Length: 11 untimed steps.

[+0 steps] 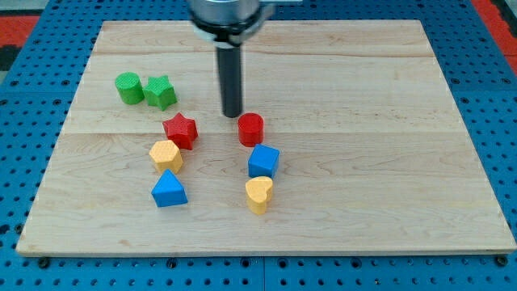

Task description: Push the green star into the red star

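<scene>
Landmark: red star (180, 130), sitting on the wooden board (363, 162).
Green star (161, 92): lying just above the red star toward the view's top-left, apart from it, touching the green cylinder (128, 87).
Tip (233, 113): a bare rod, holding nothing, standing to the view's right of the red star, just above the red cylinder (250, 128).
Yellow hexagon (166, 154): sitting just below the red star.
Blue triangle (169, 189): lying below the hexagon.

green star (161, 93) lies flat, near but apart from red star (180, 131) below-right.
</scene>
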{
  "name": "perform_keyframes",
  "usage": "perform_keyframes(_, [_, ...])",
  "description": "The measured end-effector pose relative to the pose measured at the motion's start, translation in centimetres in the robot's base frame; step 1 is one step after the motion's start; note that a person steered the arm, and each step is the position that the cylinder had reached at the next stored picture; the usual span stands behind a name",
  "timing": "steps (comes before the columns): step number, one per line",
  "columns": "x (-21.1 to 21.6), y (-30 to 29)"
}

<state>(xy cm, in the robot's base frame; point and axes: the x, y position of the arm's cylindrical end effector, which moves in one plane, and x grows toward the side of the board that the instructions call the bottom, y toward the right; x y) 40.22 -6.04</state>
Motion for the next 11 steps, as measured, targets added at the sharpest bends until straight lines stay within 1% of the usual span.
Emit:
perform_keyframes(1, [0.1, 0.9])
perform_keyframes(2, [1.0, 3.4])
perform_keyframes(3, [1.6, 3.6])
perform_keyframes(4, [0.0, 4.1])
perform_keyframes(5, [-7.4, -1.6])
perform_keyframes(6, [-13.2, -10.8])
perform_keyframes(7, [-8.0, -13.5])
perform_keyframes(8, [-3.6, -7.8])
perform_keyframes(9, [-1.3, -3.9])
perform_keyframes(10, [-3.6, -3.9])
perform_keyframes(11, [-3.8, -9.3])
